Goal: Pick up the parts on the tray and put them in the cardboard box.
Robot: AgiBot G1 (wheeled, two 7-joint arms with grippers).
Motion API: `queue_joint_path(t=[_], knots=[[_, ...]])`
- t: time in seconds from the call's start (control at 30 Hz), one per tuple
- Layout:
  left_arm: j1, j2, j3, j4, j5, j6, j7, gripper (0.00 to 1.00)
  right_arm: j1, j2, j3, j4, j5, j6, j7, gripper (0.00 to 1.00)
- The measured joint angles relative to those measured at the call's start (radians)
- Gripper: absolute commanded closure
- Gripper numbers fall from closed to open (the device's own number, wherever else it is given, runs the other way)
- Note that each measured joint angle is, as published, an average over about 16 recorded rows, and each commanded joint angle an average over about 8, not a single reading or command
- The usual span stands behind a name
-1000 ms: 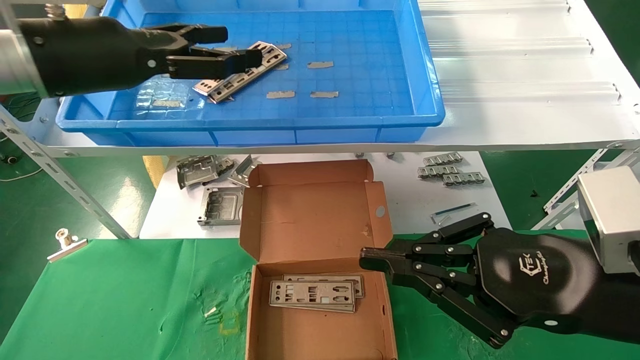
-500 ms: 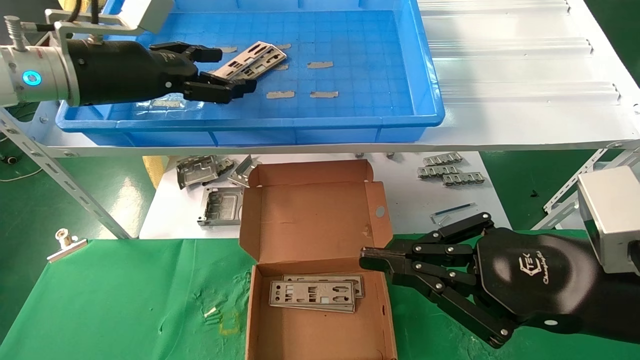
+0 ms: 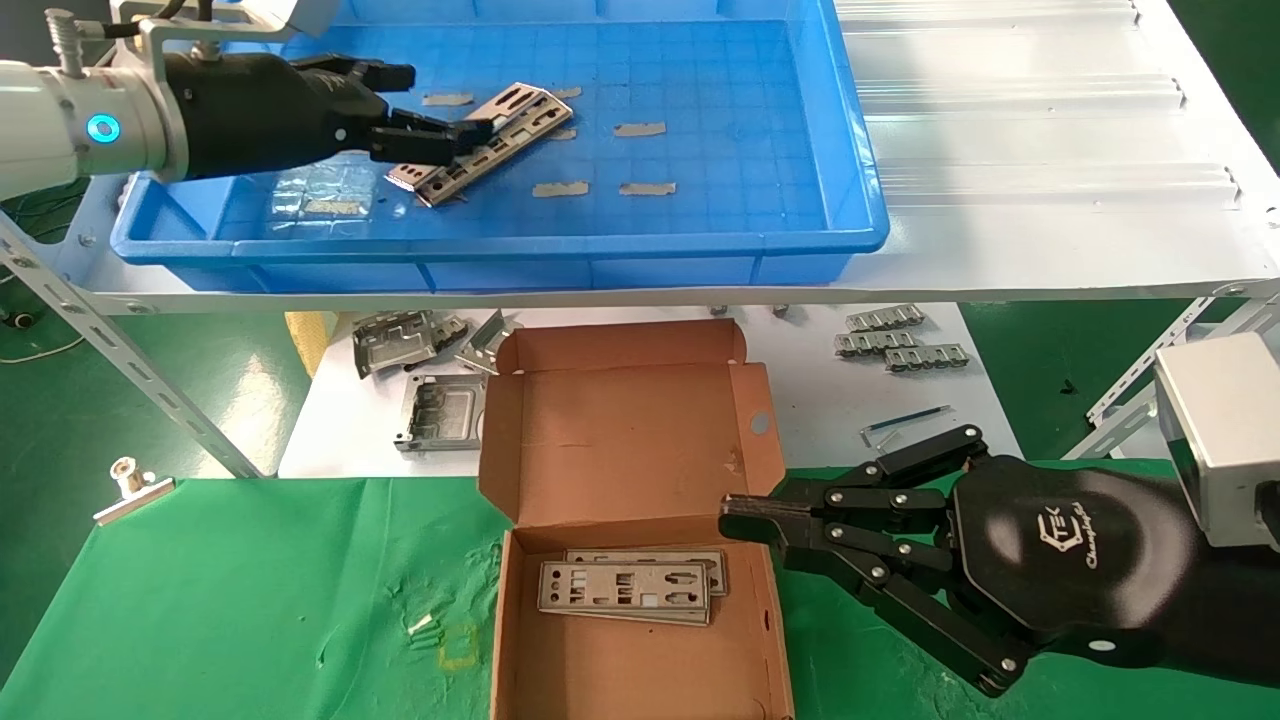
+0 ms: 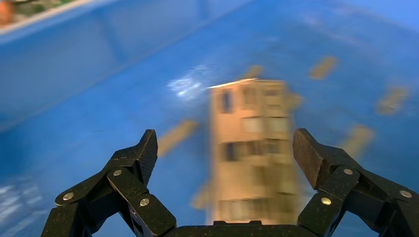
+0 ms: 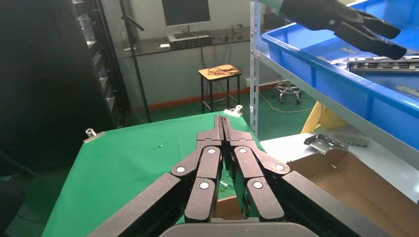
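At the upper left of the head view, our left claw (image 3: 440, 120) reaches into the tray (image 3: 850, 200), its jaws spread on either side of the parts (image 3: 480, 145) lying there. The left wrist view confirms it: the two fingers stand wide, with the plates between them and not yet gripped. We judge this to be the approach for another pick. The next move calls for settling lower and closing squarely across the narrow width of the topmost plate, since there seem to be two stacked, thin and flat against the floor, and they may slide or lift together.

The plates are silvery sheet metal, long rectangles punched with small slots. The tray is glossy blue plastic with a gridded floor and grey tape scraps (image 3: 640, 130).

At lower centre, the cardboard box (image 3: 620, 430) lies open on the green tabletop (image 3: 200, 600), matte brown corrugate, already holding two finished plates (image 3: 625, 585).

At lower right, our right claw (image 3: 735, 520) rests beside the box, fingers pressed together and idle.
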Motion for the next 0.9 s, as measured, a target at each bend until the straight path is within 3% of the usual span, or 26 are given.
queue_joint_path(t=[0.07,0.1,0.3,0.7,0.73,0.9], knots=[[-0.002,0.012,-0.002,0.016,-0.002,-0.033,-0.006,0.0,0.0,0.0,0.0,0.0,0.0,0.0,0.0,0.07],[-0.003,0.017,-0.003,0.023,-0.003,-0.047,-0.009,0.0,0.0,0.0,0.0,0.0,0.0,0.0,0.0,0.0],[-0.005,0.041,-0.015,0.051,-0.019,-0.101,-0.039,0.0,0.0,0.0,0.0,0.0,0.0,0.0,0.0,0.0],[0.0,0.055,-0.028,0.061,-0.038,-0.067,-0.086,0.0,0.0,0.0,0.0,0.0,0.0,0.0,0.0,0.0],[0.0,0.056,-0.029,0.062,-0.039,-0.067,-0.089,0.07,0.0,0.0,0.0,0.0,0.0,0.0,0.0,0.0],[0.003,0.066,-0.032,0.068,-0.043,-0.079,-0.109,0.69,0.0,0.0,0.0,0.0,0.0,0.0,0.0,0.0]])
